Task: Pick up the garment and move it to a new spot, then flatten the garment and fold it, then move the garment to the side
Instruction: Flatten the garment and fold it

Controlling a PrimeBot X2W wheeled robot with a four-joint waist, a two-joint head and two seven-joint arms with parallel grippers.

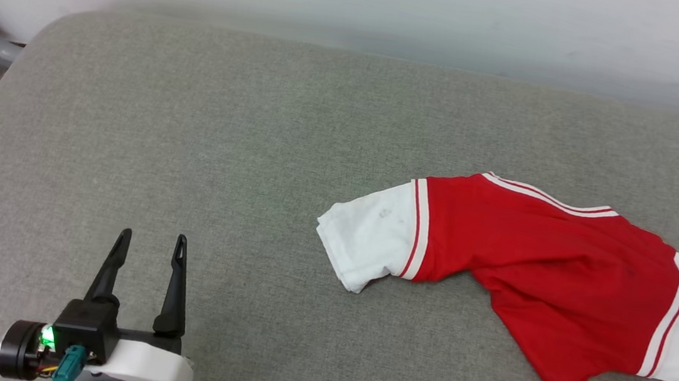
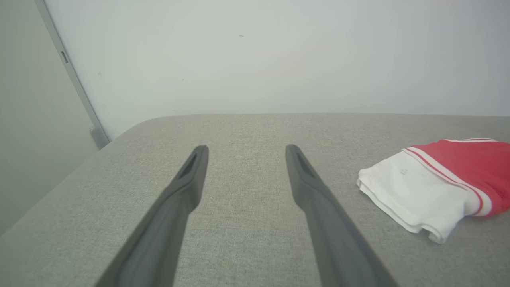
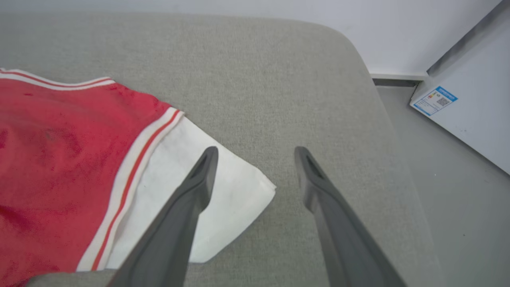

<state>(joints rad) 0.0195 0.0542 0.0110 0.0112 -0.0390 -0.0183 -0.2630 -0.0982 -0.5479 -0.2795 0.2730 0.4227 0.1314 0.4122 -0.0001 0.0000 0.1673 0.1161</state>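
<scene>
The garment (image 1: 546, 269), a red T-shirt with white sleeves and striped trim, lies bunched on the grey cushion at the right of the head view. My left gripper (image 1: 152, 239) stands open at the lower left, well away from the shirt's near white sleeve (image 2: 414, 195). My right gripper (image 3: 255, 150) is open above the other white sleeve (image 3: 223, 191), one finger over the fabric and one over bare cushion. Nothing sits between either pair of fingers.
The grey cushioned surface (image 1: 225, 140) runs back to a pale wall (image 1: 397, 1). Its rounded right edge (image 3: 382, 103) drops to a grey floor beside a white panel with a blue sticker (image 3: 434, 101). A grey metal post (image 2: 71, 75) stands at the left.
</scene>
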